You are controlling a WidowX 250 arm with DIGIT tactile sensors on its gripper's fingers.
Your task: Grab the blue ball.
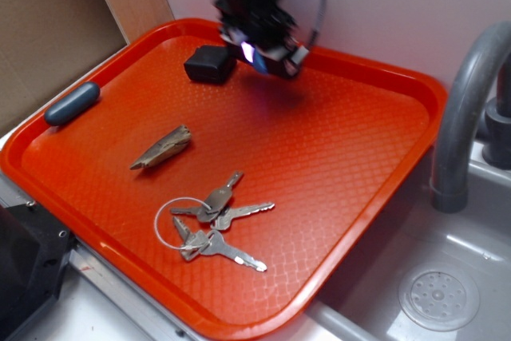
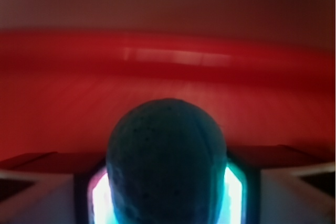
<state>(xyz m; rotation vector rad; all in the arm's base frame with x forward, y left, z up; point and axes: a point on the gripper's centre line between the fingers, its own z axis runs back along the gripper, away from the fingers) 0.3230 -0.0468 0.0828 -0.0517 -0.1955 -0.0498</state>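
Note:
The blue ball (image 2: 166,156) fills the lower middle of the wrist view, dark and dimpled, pressed between the two glowing pads (image 2: 100,198) of my gripper (image 2: 167,187). In the exterior view my gripper (image 1: 263,52) is blurred at the back of the red tray (image 1: 435,93), just right of a black box (image 1: 209,64) and a little above the tray floor. Only a bluish glint of the ball (image 1: 247,52) shows there between the fingers. The gripper is shut on the ball.
On the tray lie a dark slate-blue capsule (image 1: 72,103) at the left rim, a wood-like sliver (image 1: 162,148) and a bunch of keys on a ring (image 1: 211,225). A grey faucet (image 1: 471,101) and sink drain (image 1: 438,299) are to the right; a wall is behind.

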